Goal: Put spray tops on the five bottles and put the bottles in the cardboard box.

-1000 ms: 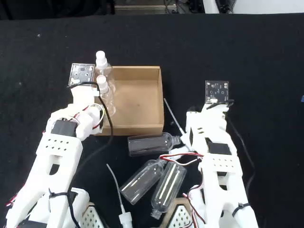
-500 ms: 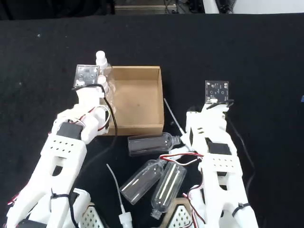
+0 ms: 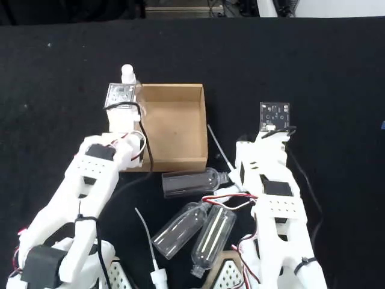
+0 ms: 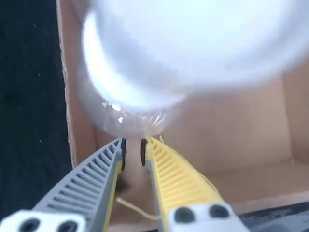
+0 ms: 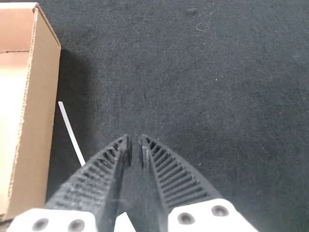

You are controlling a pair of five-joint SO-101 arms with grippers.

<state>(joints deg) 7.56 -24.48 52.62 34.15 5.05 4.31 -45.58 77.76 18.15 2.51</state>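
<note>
Uncapped bottles [image 3: 179, 229]: three lie lower centre on the table [image 3: 313, 66].
Right hand [image 5: 134, 140]: narrow, empty.
Left hand [image 4: 133, 143]: narrow, tips at the capped bottle [image 4: 193, 48] over the cardboard box [image 3: 174, 162], left side; we'd ease it fully inside.

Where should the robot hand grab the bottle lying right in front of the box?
Probably the middle of the bottle, coming down from above and pinching across its width. It lies on its side along the front wall of the cardboard box, so its top is free, and its narrow neck gives less to hold.
</note>
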